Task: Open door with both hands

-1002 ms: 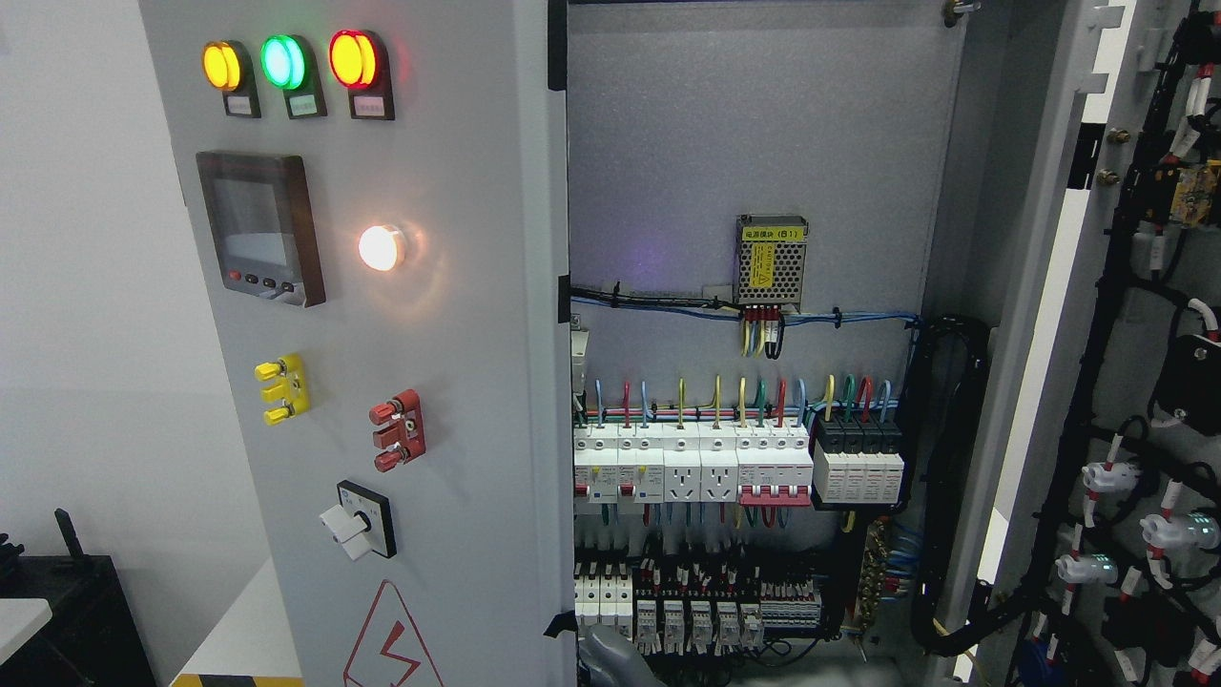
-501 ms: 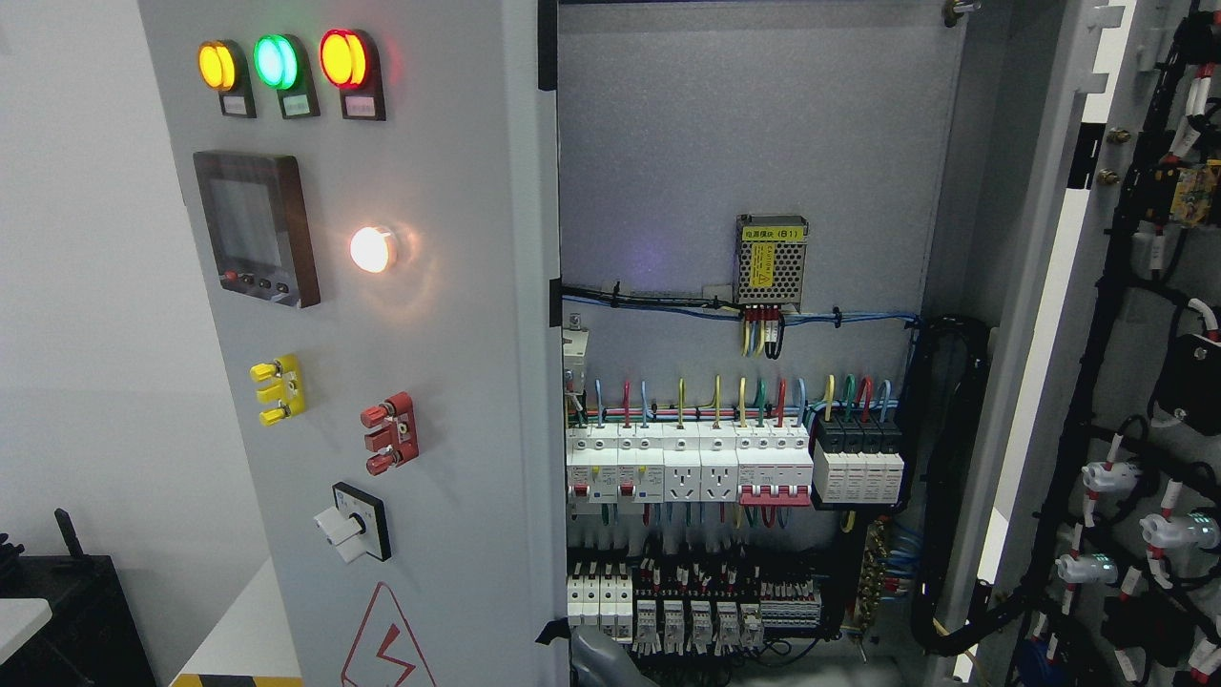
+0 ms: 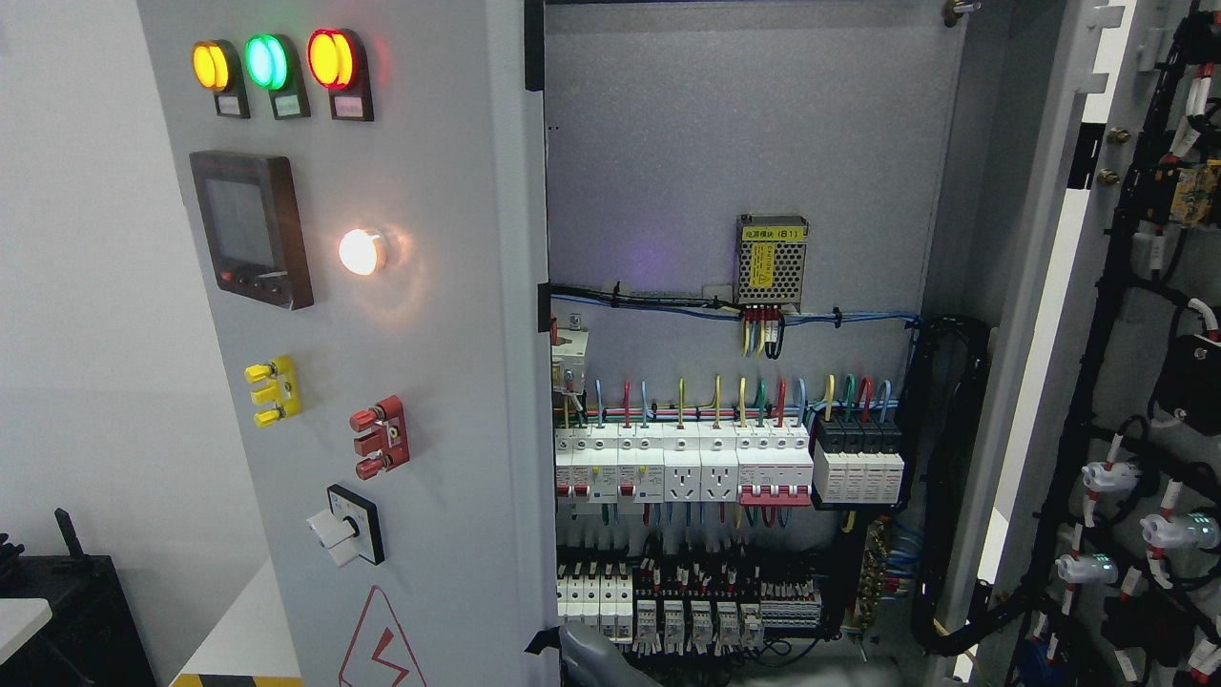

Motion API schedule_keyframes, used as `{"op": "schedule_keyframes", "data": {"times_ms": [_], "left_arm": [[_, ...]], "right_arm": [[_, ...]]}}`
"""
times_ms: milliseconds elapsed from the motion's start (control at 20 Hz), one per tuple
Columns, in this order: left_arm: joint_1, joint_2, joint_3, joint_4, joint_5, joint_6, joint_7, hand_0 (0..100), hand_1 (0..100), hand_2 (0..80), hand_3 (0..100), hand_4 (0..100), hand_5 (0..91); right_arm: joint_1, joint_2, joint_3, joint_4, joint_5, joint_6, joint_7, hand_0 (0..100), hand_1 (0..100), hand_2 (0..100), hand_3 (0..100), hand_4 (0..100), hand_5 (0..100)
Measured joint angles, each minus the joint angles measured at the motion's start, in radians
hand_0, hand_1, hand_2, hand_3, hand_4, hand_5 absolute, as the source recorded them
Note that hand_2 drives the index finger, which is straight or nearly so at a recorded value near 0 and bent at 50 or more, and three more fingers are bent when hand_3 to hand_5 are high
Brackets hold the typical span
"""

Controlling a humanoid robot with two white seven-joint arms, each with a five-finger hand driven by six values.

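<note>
The grey cabinet's left door (image 3: 429,382) stands partly open and swung to the left. Its front carries three lamps (image 3: 267,62), a small screen (image 3: 250,229), a lit white lamp (image 3: 361,252) and a rotary switch (image 3: 343,525). The right door (image 3: 1049,286) stands wide open at the right, with wiring (image 3: 1135,477) on its inner side. A rounded grey part of my right arm (image 3: 593,661) shows at the bottom edge, just behind the left door's free edge (image 3: 534,429); whether it touches the door is hidden. My left arm does not show.
Inside the cabinet are rows of breakers (image 3: 696,468), a power supply (image 3: 771,260) and black cable bundles (image 3: 944,477). A white wall (image 3: 86,334) lies to the left, with a black box (image 3: 76,620) and a white surface (image 3: 238,630) low down.
The left door has swung further left, uncovering more of the breakers. The grey part of my right arm at the bottom has shifted left with the door's edge.
</note>
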Motion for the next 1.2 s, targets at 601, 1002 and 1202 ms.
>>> {"op": "schedule_keyframes", "data": {"times_ms": [601,1002,1202], "left_arm": [[-0.021,0.006,0.002,-0.001,0.0,0.0,-0.002,0,0,0.0,0,4,0.0],[-0.046,0.008,0.003,-0.001,0.0,-0.001,-0.002,0,0,0.0,0,4,0.0],[-0.05,0.008,0.003,-0.001,-0.001,-0.001,-0.002,0,0,0.0,0,4,0.0]], "right_arm": [[-0.013,0.006,0.011,-0.008,-0.026,0.0,0.028,0,0,0,0,0,0],[-0.012,0.009,0.02,-0.019,-0.034,0.0,0.042,0,0,0,0,0,0],[-0.01,0.011,0.026,-0.024,-0.036,0.0,0.042,0,0,0,0,0,0]]}}
